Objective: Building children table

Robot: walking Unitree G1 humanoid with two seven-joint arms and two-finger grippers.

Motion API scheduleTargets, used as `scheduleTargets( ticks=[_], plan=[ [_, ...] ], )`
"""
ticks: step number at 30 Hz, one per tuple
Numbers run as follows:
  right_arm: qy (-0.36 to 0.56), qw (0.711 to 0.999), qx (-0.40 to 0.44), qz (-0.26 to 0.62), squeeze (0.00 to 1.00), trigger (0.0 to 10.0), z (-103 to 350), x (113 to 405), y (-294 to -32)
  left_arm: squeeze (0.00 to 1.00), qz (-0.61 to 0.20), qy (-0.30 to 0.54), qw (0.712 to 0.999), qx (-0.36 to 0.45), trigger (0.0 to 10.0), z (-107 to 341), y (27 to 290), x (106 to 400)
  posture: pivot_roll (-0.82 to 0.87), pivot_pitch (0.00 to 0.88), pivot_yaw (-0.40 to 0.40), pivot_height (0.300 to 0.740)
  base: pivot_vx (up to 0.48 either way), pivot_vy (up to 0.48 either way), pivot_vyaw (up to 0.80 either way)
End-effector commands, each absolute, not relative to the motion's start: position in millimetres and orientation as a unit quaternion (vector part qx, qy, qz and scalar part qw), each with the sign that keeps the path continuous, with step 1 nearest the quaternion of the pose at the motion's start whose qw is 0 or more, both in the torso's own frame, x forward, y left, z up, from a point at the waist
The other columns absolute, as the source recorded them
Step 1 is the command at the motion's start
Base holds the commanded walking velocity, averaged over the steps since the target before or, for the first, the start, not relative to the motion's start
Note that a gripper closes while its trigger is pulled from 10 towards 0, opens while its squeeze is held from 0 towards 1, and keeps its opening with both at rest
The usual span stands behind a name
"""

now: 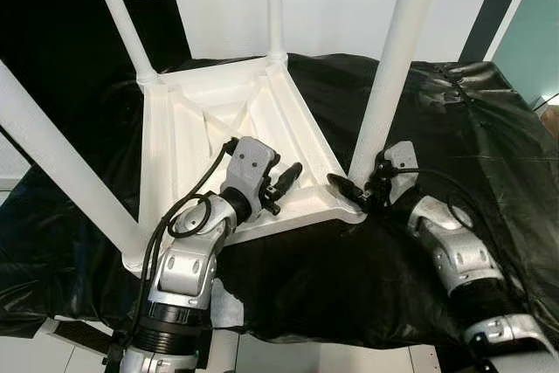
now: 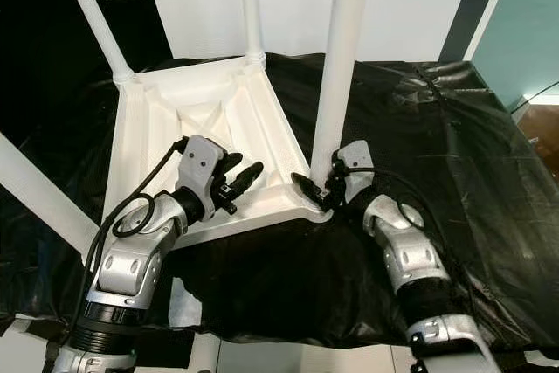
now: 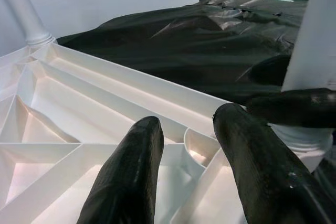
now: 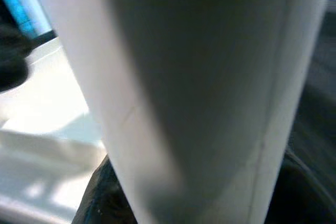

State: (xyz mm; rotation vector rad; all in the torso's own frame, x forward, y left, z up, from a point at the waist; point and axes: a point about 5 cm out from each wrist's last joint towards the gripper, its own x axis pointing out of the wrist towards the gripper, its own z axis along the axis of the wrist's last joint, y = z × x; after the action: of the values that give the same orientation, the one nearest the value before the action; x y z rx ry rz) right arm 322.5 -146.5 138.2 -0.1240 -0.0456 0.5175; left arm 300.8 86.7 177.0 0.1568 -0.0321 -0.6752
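Table top (image 1: 218,120) is flipped underside-up on the black sheet (image 1: 454,128), ribbed side facing me, w/ four white legs standing up from the corners.

Right gripper (image 1: 360,189) is at the base of the near-right leg (image 1: 393,67), right where it meets the corner socket. One finger (image 3: 294,107) lies across the leg base in the left wrist cam. Right wrist cam is just white tube up close, so I read it as closed around that leg, low down.

Left gripper (image 1: 290,175) hovers over the near edge rib, pointing toward the same corner. Fingers apart, nothing between them, not touching the plastic afaict.

Handling, my read:
- Moulded plastic, hollow ribs, so light and stiff. Whole thing prob slides on the sheet if I push sideways.
- Legs are smooth round tubes, slippery for two thin fingers. Grip low near the socket, not high: the long lever up top would rack the joint.
- Leg prob needs twist or straight push-in; can't tell if it's seated, joint is hidden behind my fingers.
- Best brace for left: press down on the rim rib beside that corner, or pinch a rib wall. The ribs are the only good edges on the top.
- Sheet is loose and wrinkly; keep it out of the socket.
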Motion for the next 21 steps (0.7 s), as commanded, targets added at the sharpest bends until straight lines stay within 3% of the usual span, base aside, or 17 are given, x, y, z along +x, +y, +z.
scheduleTargets(
  ticks=[1,7,9,14,21],
  plan=[
    [-0.003,0.976,-0.056,0.212,0.0,0.0,131.3,322.2,-150.2,0.0,-0.308,-0.019,0.948,0.078,10.0,176.6,87.8,301.7,-0.05,0.0,0.016,0.74,0.0,0.0,0.0],
    [-0.004,0.988,-0.048,0.148,0.0,0.0,128.0,319.7,-143.8,0.0,-0.311,-0.018,0.947,0.078,10.0,176.9,87.5,301.5,-0.05,0.0,0.02,0.74,0.0,0.0,0.0],
    [-0.004,0.997,-0.037,0.074,0.0,0.0,125.1,317.1,-137.1,0.0,-0.312,-0.018,0.947,0.078,10.0,177.5,88.0,301.3,-0.04,0.0,0.022,0.74,0.0,0.0,0.0],
    [0.005,1.0,-0.007,-0.002,0.0,0.0,120.6,311.4,-121.9,0.0,-0.312,-0.018,0.947,0.079,10.0,177.7,89.2,300.8,-0.04,0.0,0.019,0.74,0.0,0.0,0.0],
    [-0.007,1.0,0.004,-0.008,0.0,0.0,124.8,308.2,-124.0,0.0,-0.314,-0.015,0.946,0.079,10.0,176.3,88.1,299.2,-0.04,0.006,0.027,0.74,0.0,0.0,0.0]
  ],
)
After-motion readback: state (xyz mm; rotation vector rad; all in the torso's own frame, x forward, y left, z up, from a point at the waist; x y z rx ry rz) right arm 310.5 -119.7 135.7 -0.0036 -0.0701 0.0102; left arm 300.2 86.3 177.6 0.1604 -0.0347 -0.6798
